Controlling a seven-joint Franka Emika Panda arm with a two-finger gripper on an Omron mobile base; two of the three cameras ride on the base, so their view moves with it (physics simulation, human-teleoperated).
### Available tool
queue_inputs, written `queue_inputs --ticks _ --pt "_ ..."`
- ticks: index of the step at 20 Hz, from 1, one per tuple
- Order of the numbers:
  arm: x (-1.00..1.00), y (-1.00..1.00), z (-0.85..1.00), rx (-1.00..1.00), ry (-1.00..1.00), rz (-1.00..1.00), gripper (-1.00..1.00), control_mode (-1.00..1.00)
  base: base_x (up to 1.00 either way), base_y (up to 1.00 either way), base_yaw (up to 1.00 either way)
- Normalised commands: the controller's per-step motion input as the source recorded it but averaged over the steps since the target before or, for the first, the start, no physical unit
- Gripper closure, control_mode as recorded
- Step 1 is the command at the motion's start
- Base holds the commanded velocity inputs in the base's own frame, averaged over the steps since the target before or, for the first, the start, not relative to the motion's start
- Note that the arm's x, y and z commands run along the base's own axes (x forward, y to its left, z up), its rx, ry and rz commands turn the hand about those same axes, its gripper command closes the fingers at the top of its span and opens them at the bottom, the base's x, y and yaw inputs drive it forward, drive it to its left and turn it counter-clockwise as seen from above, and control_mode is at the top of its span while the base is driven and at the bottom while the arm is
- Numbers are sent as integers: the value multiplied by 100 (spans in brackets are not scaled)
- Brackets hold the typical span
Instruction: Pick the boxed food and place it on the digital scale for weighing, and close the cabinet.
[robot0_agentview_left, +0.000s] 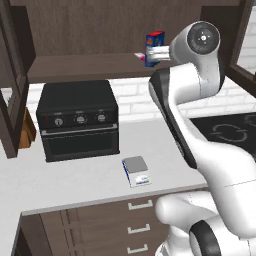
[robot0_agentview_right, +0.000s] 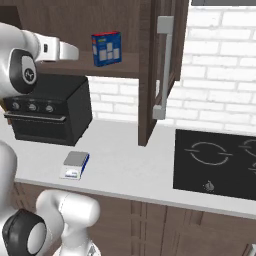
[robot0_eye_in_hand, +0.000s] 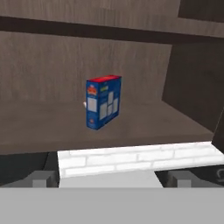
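Observation:
The boxed food (robot0_eye_in_hand: 103, 102) stands upright on the shelf of the open cabinet (robot0_eye_in_hand: 52, 127), its blue side with white panels and red top toward me. It also appears in the base views (robot0_agentview_left: 154, 39) (robot0_agentview_right: 106, 48). My gripper (robot0_eye_in_hand: 111, 178) is open, fingertips (robot0_eye_in_hand: 41, 178) wide apart, level with the shelf and short of the box with a clear gap, holding nothing. The digital scale (robot0_agentview_left: 136, 171) (robot0_agentview_right: 75, 165) lies bare on the counter below. The cabinet door (robot0_agentview_right: 165, 65) with its silver bar handle stands swung open on the right.
A black toaster oven (robot0_agentview_left: 77, 120) sits on the counter under the shelf, left of the scale. A black cooktop (robot0_agentview_right: 215, 160) is set into the counter on the right. A tiny pink-and-white item (robot0_agentview_left: 140, 56) lies by the box. Another open door (robot0_agentview_left: 12, 75) hangs at left.

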Motion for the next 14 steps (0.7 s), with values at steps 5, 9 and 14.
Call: queue_inputs --ticks 5,9,14 --pt "45 0 0 0 0 -3 -100 -100 0 0 0" --pt "45 0 0 0 0 -1 -100 -100 0 0 0" --pt "63 0 0 0 0 -1 -100 -100 0 0 0"
